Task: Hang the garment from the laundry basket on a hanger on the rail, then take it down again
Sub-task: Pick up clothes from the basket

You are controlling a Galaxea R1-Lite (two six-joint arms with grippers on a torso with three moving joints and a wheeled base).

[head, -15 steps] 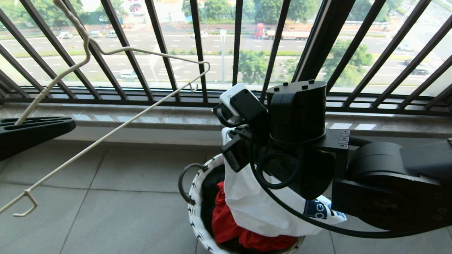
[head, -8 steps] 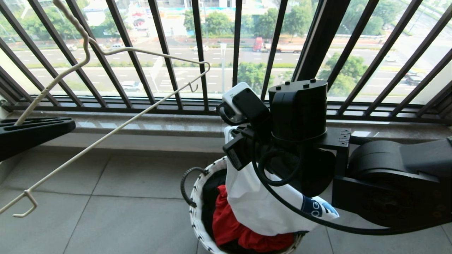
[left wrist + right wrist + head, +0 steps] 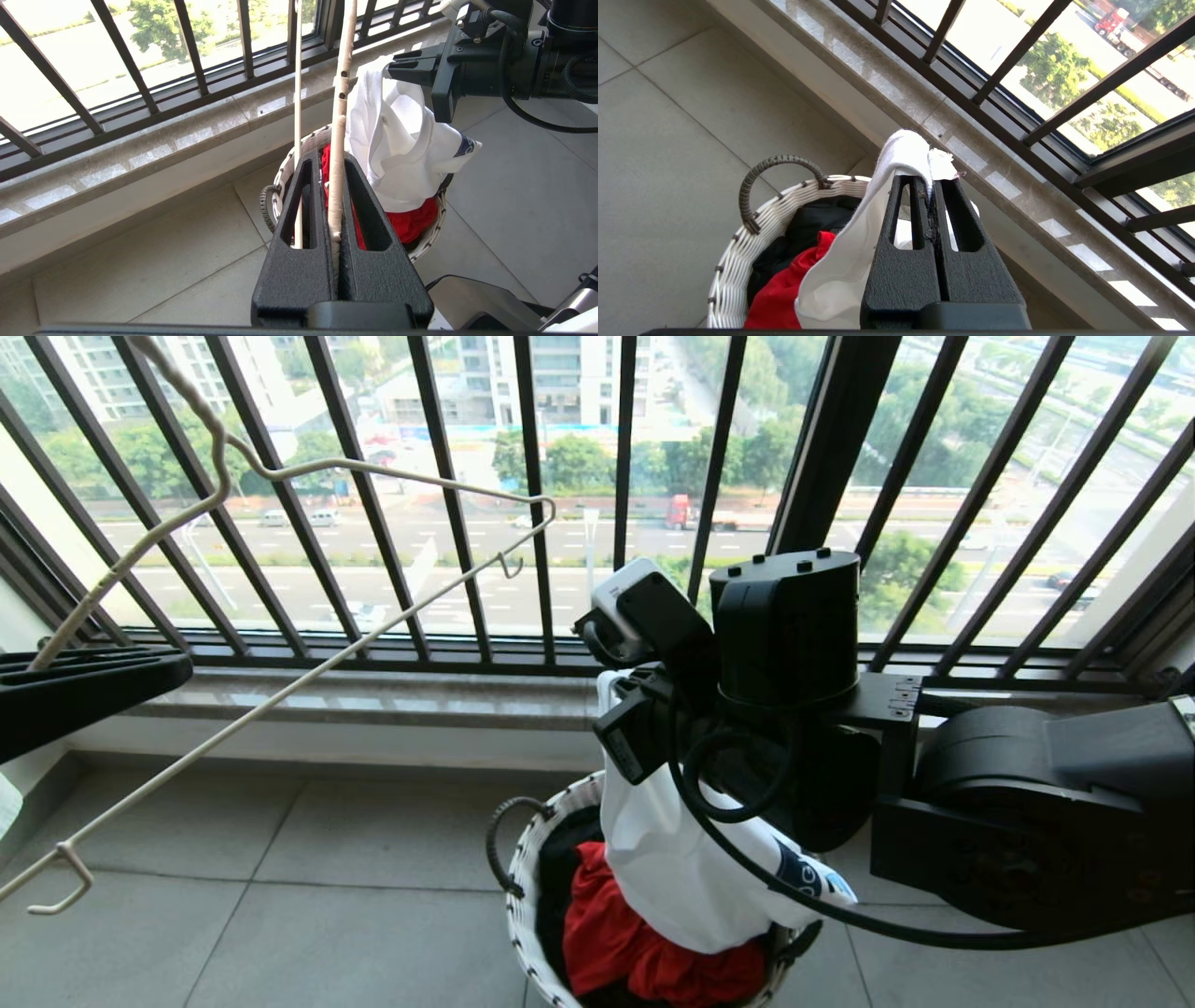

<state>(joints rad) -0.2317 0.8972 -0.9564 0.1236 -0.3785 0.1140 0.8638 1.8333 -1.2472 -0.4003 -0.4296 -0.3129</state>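
Note:
The white garment (image 3: pixel 672 868) hangs from my right gripper (image 3: pixel 616 728), which is shut on its top fold above the laundry basket (image 3: pixel 523 887). Its lower part still lies in the basket, and a dark blue print (image 3: pixel 803 879) shows at its side. In the right wrist view the gripper (image 3: pixel 930 179) pinches the white cloth (image 3: pixel 840 261). At the far left my left gripper (image 3: pixel 177 667) is shut on the cream wire hanger (image 3: pixel 280 681) and holds it tilted in the air. The left wrist view shows that gripper (image 3: pixel 327 161) clamped on the hanger's wire (image 3: pixel 338 116). The rail is out of view.
A red cloth (image 3: pixel 635 952) and a black shirt (image 3: pixel 812 224) lie in the basket, which has a dark loop handle (image 3: pixel 499 840). Behind it run a stone sill (image 3: pixel 373 695) and the black barred window railing (image 3: pixel 523 523). Grey floor tiles (image 3: pixel 327 896) spread to the left.
The whole head view has shifted, showing more of the window and the buildings outside. The basket only looks lower for that reason, and the garment is drawn no further out. Both grips hold.

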